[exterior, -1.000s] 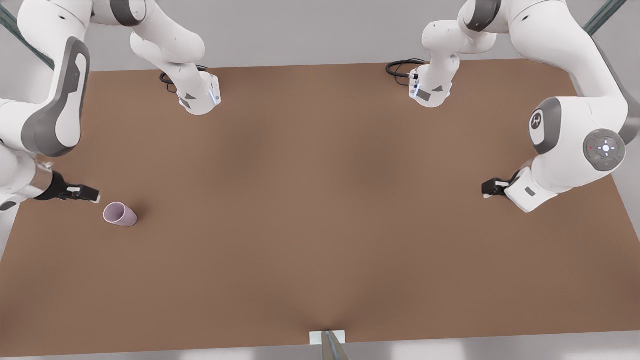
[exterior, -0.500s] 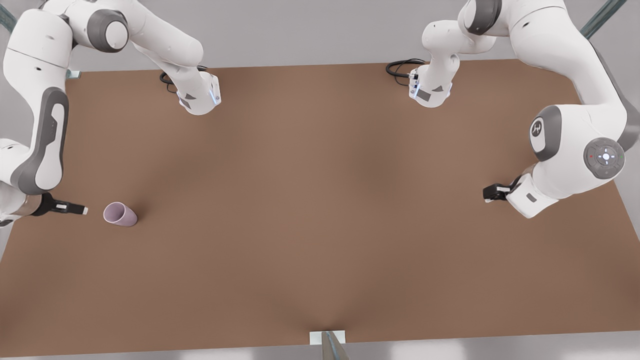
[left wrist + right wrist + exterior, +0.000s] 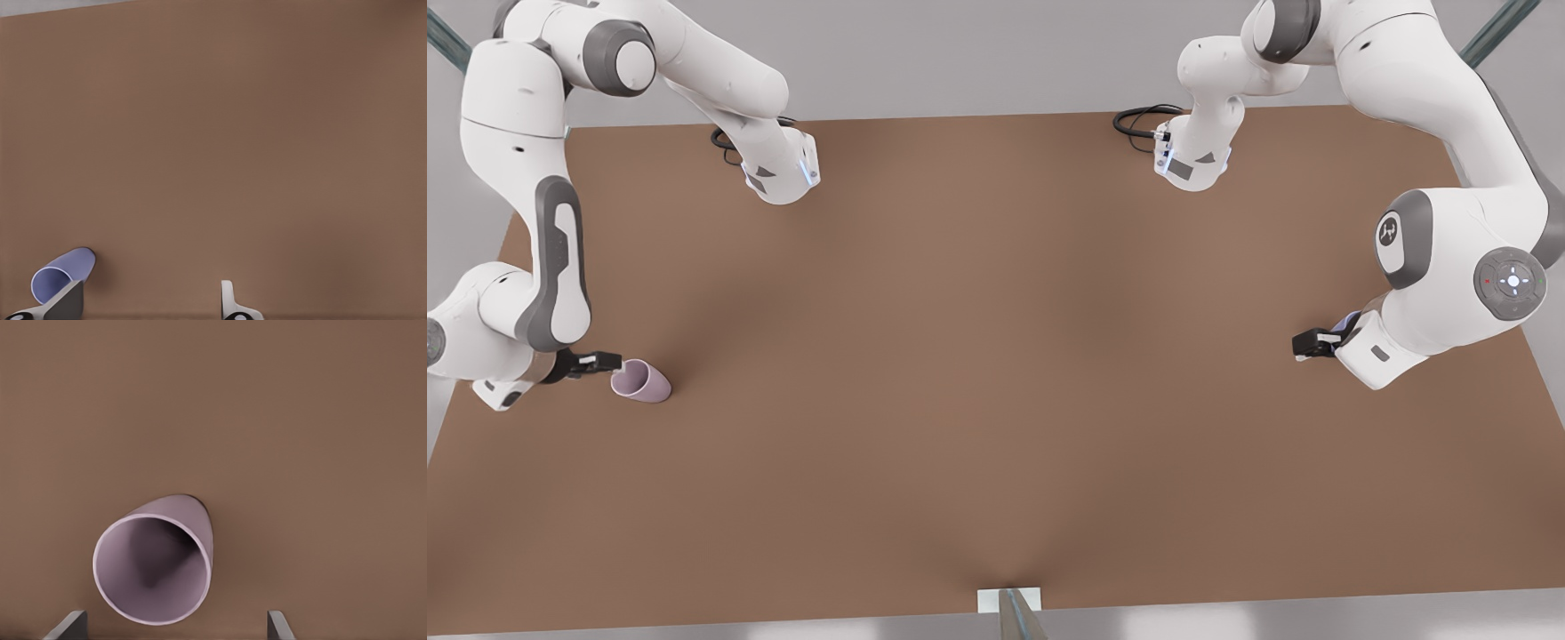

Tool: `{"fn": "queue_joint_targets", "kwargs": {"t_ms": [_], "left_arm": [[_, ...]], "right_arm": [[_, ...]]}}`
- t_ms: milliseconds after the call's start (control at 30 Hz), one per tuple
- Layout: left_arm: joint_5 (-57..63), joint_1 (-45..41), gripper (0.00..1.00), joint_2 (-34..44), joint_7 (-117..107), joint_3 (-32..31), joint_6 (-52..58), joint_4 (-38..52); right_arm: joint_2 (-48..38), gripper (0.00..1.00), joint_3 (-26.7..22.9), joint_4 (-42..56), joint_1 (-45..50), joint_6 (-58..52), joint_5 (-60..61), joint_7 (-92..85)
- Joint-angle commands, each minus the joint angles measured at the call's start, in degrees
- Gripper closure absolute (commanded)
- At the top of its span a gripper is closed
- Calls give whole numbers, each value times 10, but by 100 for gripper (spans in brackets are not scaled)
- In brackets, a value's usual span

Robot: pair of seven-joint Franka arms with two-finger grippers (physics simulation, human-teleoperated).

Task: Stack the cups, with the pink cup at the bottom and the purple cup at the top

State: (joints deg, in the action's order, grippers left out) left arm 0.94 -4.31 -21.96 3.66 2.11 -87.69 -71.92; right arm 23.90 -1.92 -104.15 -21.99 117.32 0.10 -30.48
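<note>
The pink cup [image 3: 642, 382] stands upright at the front view's left, its mouth turned up. My right gripper is open, and the cup [image 3: 160, 567] sits just ahead of its spread fingertips. At the front view's right, my left gripper [image 3: 1304, 345] is open low over the table. The purple cup [image 3: 63, 273] stands upright against one of its fingers [image 3: 67, 300]. In the front view a sliver of this cup [image 3: 1348, 321] shows behind the hand.
The brown table [image 3: 996, 356] stretches wide and bare between the two arms. Both arm bases [image 3: 783, 173] stand at its far edge, with black cables beside them. A small white bracket [image 3: 1009, 600] sits at the near edge.
My right arm swung round and its gripper closed in on the pink cup's mouth. My left gripper drifted slightly rightward in the front view, uncovering a sliver of the purple cup. Neither cup moved.
</note>
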Motion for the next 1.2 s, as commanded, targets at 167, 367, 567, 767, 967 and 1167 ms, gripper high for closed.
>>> {"fn": "queue_joint_targets", "kwargs": {"t_ms": [167,367,567,767,967,1167], "left_arm": [[-1,0,0,-3,0,4,0,-1],[-1,0,0,-5,0,4,-1,-3],[-1,0,0,-8,0,4,-4,-3],[0,0,0,-9,0,4,-3,-3],[-1,1,0,-11,0,8,-4,-3],[0,1,0,-11,0,9,-4,-3]], "right_arm": [[14,0,-1,-7,-6,83,0,-201],[21,0,0,-40,-10,133,-1,-201],[32,0,-1,-66,-11,181,-1,-201],[42,34,0,-78,-14,194,-1,-201],[42,61,0,-85,-14,194,6,-199],[41,79,2,-83,-11,193,7,-192]]}}
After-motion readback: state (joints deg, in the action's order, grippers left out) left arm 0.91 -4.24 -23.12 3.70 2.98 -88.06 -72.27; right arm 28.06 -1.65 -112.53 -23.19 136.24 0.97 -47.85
